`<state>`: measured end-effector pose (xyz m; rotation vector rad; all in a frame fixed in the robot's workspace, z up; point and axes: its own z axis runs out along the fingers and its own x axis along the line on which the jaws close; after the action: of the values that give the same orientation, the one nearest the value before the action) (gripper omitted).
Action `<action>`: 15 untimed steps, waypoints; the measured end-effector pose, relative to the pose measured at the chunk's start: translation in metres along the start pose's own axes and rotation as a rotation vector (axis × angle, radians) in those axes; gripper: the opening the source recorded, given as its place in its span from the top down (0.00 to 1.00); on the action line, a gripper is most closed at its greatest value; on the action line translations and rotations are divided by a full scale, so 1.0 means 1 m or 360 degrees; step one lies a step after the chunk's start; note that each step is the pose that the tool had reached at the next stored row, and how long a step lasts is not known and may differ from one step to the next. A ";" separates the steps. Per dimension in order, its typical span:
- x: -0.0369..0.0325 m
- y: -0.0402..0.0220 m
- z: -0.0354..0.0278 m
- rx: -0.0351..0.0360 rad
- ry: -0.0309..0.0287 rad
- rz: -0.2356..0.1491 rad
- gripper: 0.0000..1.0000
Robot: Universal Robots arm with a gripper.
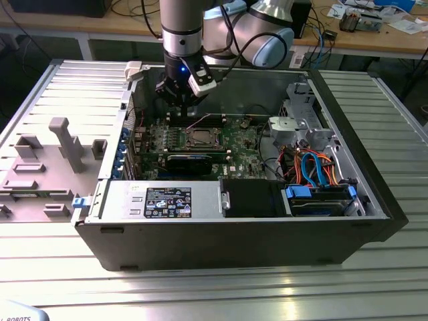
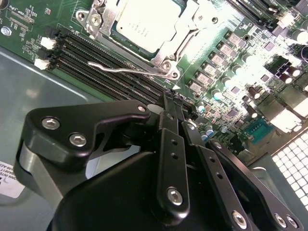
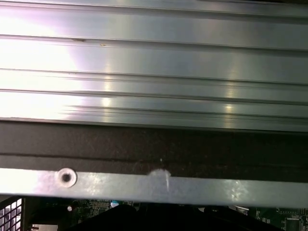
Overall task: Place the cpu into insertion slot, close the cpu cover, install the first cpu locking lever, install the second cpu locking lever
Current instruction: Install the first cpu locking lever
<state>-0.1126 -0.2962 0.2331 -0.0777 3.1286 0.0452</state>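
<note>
Exterior view evenly lit from above, sharp enough for me; soft sheen on ribbed silver aluminium table (image 1: 200,294), interior of open dark-grey computer case (image 1: 234,247) shadowed. Second wrist view: strong glare washes out green circuit board (image 2: 260,53) on one side, pale silvery square chip top (image 2: 149,21) overexposed; black metal gripper (image 2: 175,113) close, soft-focused, dark. First wrist view: bright streaky reflections on ribbed aluminium, black band below underexposed.
</note>
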 end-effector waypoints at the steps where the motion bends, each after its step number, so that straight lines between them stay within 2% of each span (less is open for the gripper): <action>1: 0.0000 0.0000 0.0002 0.0000 0.00000 0.0000 0.89; 11: -0.0002 0.0001 0.0031 0.0000 0.00002 -0.0004 0.89; 15: -0.0003 0.0031 0.0050 0.0000 0.00008 -0.0027 0.89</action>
<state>-0.1124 -0.2930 0.2281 -0.1045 3.1281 0.0452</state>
